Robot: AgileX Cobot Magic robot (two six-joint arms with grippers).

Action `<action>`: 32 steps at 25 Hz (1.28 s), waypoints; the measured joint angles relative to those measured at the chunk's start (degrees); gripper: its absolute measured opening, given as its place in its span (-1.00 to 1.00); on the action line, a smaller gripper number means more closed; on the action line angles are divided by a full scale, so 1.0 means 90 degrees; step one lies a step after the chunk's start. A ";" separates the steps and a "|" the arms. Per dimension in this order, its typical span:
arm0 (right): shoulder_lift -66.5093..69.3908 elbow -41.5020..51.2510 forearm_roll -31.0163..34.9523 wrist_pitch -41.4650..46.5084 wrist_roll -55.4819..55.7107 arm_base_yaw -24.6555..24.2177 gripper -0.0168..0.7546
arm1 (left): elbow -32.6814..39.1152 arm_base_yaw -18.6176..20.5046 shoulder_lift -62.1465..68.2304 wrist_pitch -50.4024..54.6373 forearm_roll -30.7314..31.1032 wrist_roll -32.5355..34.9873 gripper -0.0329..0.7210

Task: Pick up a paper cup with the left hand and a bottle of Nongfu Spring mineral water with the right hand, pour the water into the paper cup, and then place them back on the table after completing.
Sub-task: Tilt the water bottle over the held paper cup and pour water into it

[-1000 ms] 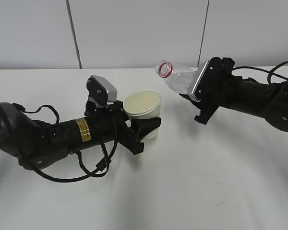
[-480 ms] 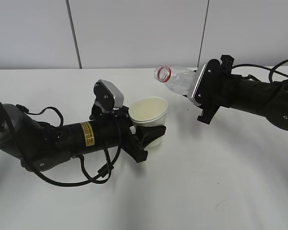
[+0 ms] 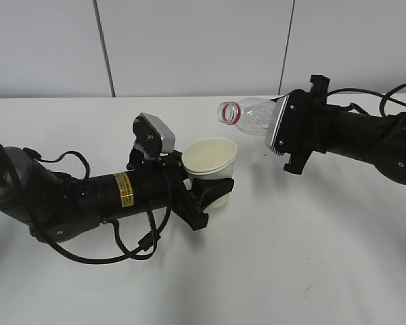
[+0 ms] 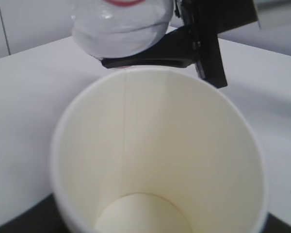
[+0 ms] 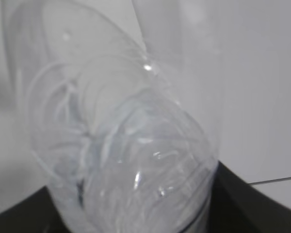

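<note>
Both pickups look done: the left tool (image 3: 213,188) clasps the paper cup (image 3: 210,162), apparently empty, while the right tool (image 3: 279,135) clenches the bottle (image 3: 247,115) tilted just above it, so pouring and setting down on the table (image 3: 291,257) remain.

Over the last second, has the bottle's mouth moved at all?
Yes. In the exterior view the bottle has tipped flatter: its mouth has dropped away from the wall's dark seam toward the paper cup, without shifting sideways.
</note>
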 joint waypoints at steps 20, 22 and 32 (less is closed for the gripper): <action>-0.0353 0.0000 0.0149 0.0031 -0.0982 0.0000 0.11 | 0.0000 -0.0009 0.0031 0.0002 -0.0067 -0.0019 0.10; -0.0353 0.0000 0.0149 0.0031 -0.1096 0.0000 0.11 | 0.0000 -0.0009 0.0031 0.0002 -0.0067 -0.0019 0.10; -0.0358 0.0000 0.0266 0.0031 -0.1838 0.0000 0.10 | 0.0000 -0.0009 0.0031 0.0002 -0.0072 -0.0019 0.10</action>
